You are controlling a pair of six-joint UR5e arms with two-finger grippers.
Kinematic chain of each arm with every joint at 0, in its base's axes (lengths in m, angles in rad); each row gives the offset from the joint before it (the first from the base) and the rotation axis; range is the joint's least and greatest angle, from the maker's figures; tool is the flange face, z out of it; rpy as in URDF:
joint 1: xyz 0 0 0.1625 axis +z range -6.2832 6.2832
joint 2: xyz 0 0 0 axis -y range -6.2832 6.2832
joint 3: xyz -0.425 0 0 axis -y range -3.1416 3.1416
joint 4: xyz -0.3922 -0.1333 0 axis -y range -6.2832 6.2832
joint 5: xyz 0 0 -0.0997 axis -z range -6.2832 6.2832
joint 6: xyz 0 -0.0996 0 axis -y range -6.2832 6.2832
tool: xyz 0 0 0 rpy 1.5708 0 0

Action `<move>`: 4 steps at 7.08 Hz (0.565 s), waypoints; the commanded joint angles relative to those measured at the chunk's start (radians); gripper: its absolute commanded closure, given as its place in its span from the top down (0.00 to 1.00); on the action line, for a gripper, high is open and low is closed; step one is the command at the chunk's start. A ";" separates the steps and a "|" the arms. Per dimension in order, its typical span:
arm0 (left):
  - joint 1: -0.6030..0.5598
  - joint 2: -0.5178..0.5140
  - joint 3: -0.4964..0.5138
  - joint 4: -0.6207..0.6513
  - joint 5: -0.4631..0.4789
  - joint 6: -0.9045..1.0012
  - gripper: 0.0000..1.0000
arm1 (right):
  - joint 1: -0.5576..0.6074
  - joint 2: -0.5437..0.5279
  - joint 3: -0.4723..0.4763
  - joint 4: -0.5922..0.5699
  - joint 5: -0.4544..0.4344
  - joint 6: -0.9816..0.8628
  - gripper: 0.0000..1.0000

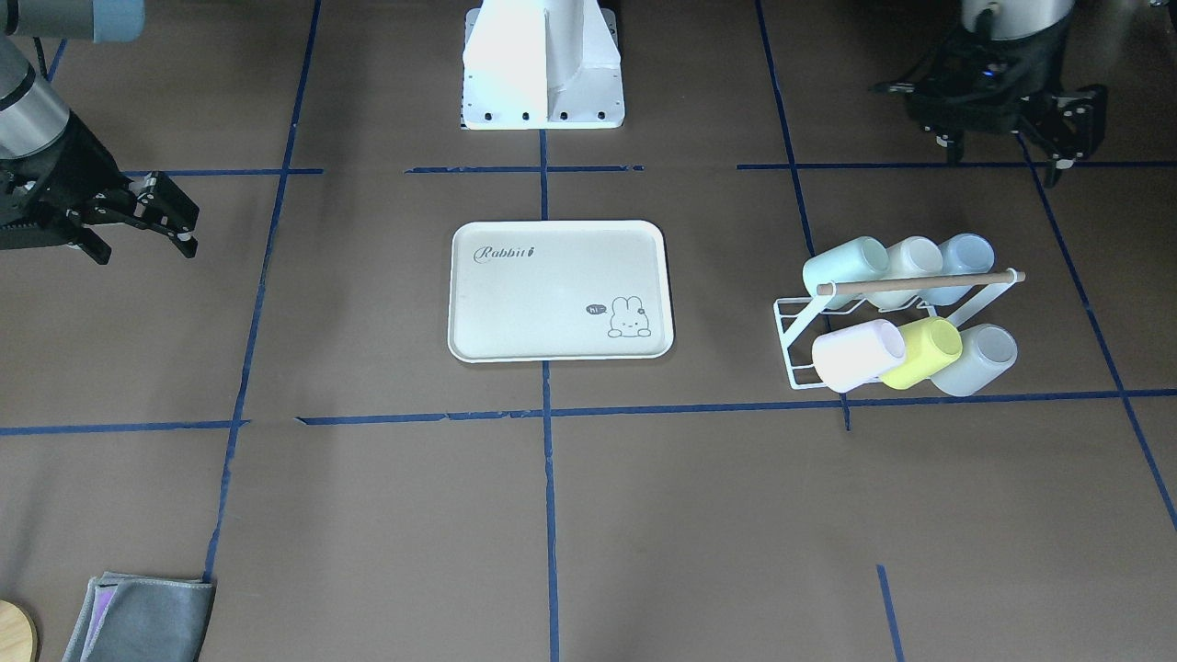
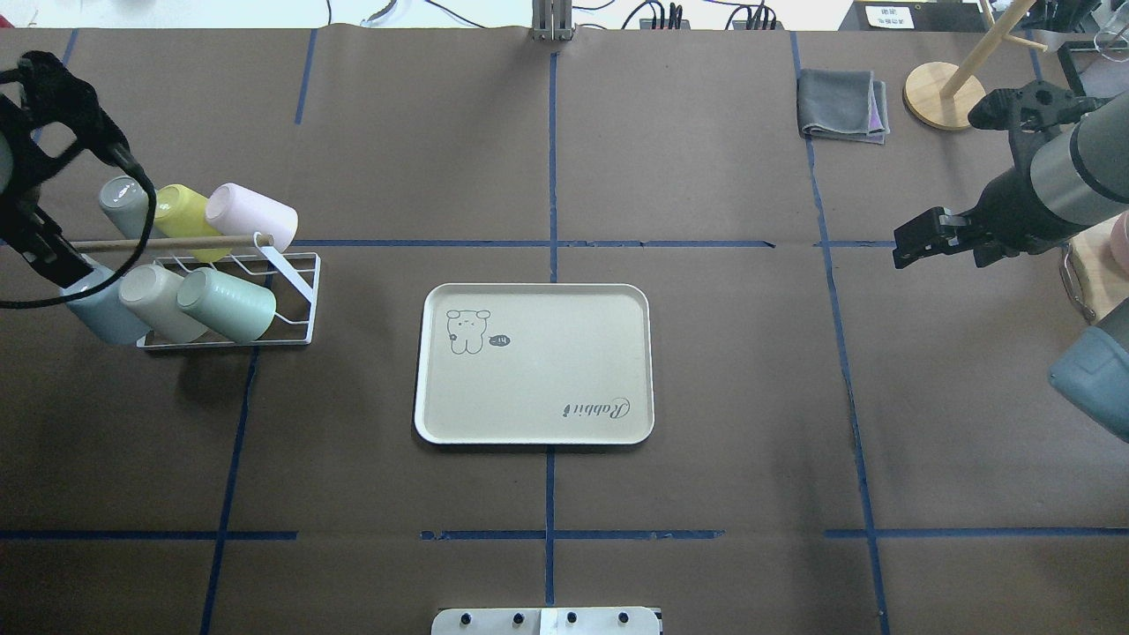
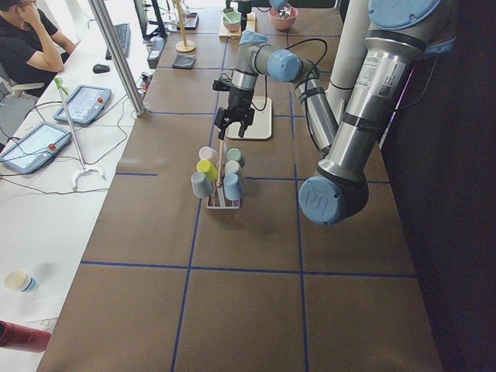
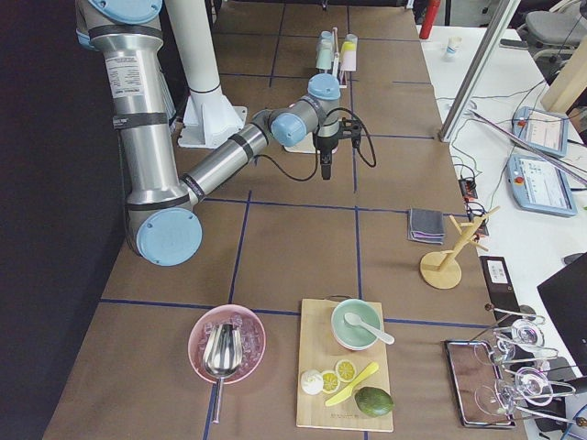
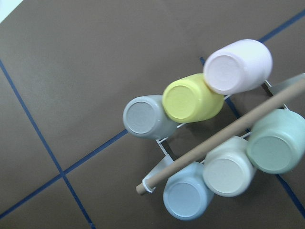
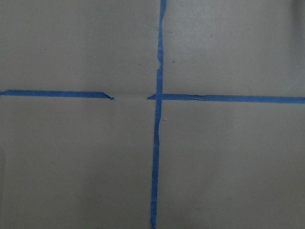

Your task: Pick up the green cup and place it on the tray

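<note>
The green cup [image 1: 844,267] lies on its side in a white wire rack [image 1: 791,322], at the rack's end nearest the tray; it also shows in the overhead view [image 2: 228,305] and the left wrist view [image 5: 274,143]. The cream tray [image 1: 552,303] with the "Rabbit" print sits flat at the table's middle [image 2: 547,388], nothing on it. My left gripper [image 1: 1007,152] hangs open and holds nothing, above and behind the rack. Far to the other side of the tray, my right gripper [image 1: 145,248] is open over bare table, also holding nothing.
The rack also holds a yellow cup [image 1: 924,352], a pink cup [image 1: 860,354], pale blue and grey ones, under a wooden bar [image 1: 919,282]. A folded grey cloth [image 2: 842,106] and a wooden stand [image 2: 944,88] sit at the far right corner. The robot's base [image 1: 542,74] stands behind the tray.
</note>
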 commanded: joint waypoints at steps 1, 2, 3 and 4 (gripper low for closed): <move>0.149 -0.050 -0.011 0.091 0.237 0.077 1.00 | 0.007 -0.017 0.000 0.003 0.002 -0.013 1.00; 0.230 -0.049 -0.005 0.107 0.320 0.097 1.00 | 0.006 -0.018 -0.001 0.002 0.002 -0.013 1.00; 0.340 -0.047 -0.002 0.165 0.421 0.113 0.99 | 0.006 -0.027 0.000 0.006 0.002 -0.013 1.00; 0.432 -0.056 0.004 0.246 0.542 0.159 0.99 | 0.007 -0.027 0.002 0.007 0.006 -0.012 1.00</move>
